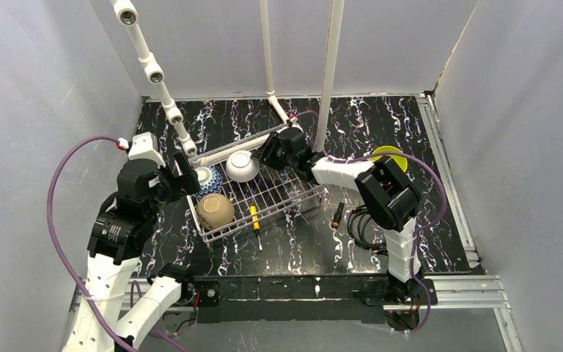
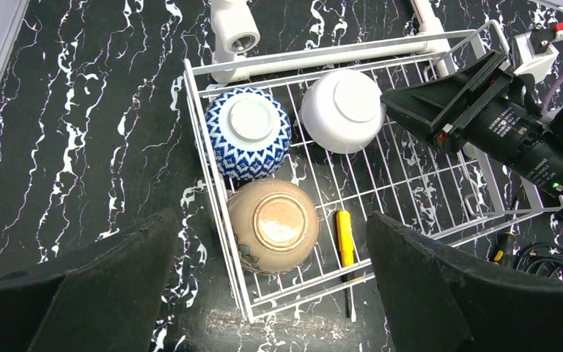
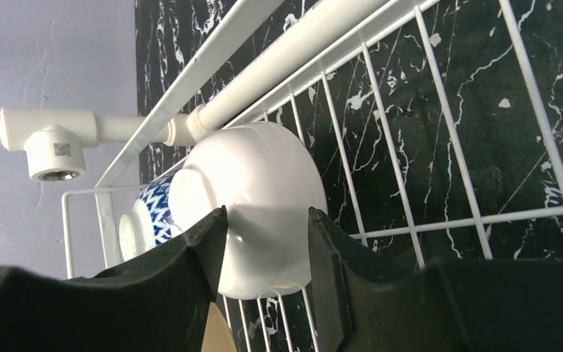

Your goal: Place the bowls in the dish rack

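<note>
The white wire dish rack (image 1: 287, 192) lies mid-table. Three bowls sit upside down in it: blue-white patterned (image 2: 248, 133), white (image 2: 341, 110) and tan (image 2: 273, 225). My right gripper (image 3: 267, 227) is open, low inside the rack, its fingertips (image 3: 212, 235) just short of the white bowl (image 3: 256, 191), one on each side. In the top view it (image 1: 265, 155) sits right of that bowl (image 1: 242, 166). My left gripper (image 2: 271, 218) is wide open and empty beside the rack's far-left corner. A yellow-green bowl (image 1: 391, 156) lies on the table behind the right arm.
A yellow-handled screwdriver (image 2: 345, 238) lies partly under the rack beside the tan bowl. A small tool (image 1: 337, 215) and black cables (image 1: 363, 224) lie right of the rack. White PVC pipes (image 1: 154, 73) (image 1: 330, 66) slant over the far side, one resting along the rack's far rim (image 2: 322, 55).
</note>
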